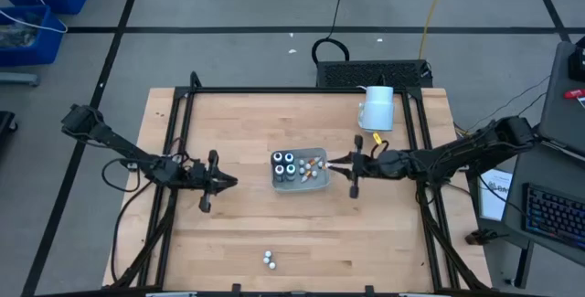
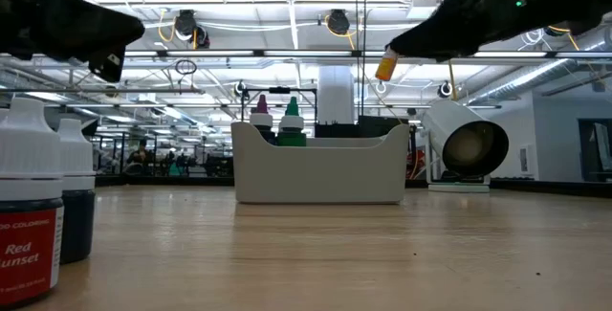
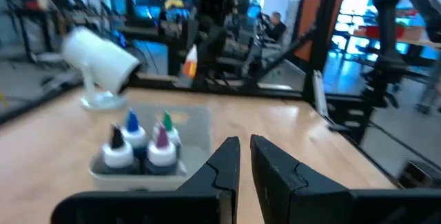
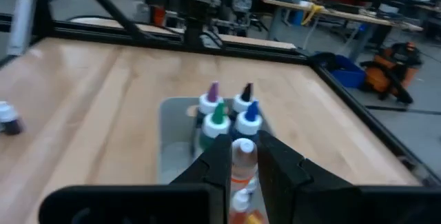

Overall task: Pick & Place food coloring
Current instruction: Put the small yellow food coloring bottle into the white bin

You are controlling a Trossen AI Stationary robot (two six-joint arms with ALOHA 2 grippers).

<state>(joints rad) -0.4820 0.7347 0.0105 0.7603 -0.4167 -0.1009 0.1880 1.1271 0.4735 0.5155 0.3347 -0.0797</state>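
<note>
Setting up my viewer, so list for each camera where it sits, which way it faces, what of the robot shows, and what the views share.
High: overhead, straight down on the table; both arms, left gripper, right gripper.
Low: at tabletop height, level across to the tray; arms overhead.
Left wrist: on the left arm, past its shut fingers toward the tray.
Right wrist: on the right arm, past fingers gripping an orange bottle.
Shared: the tray and its dark food coloring bottles appear in all four.
</note>
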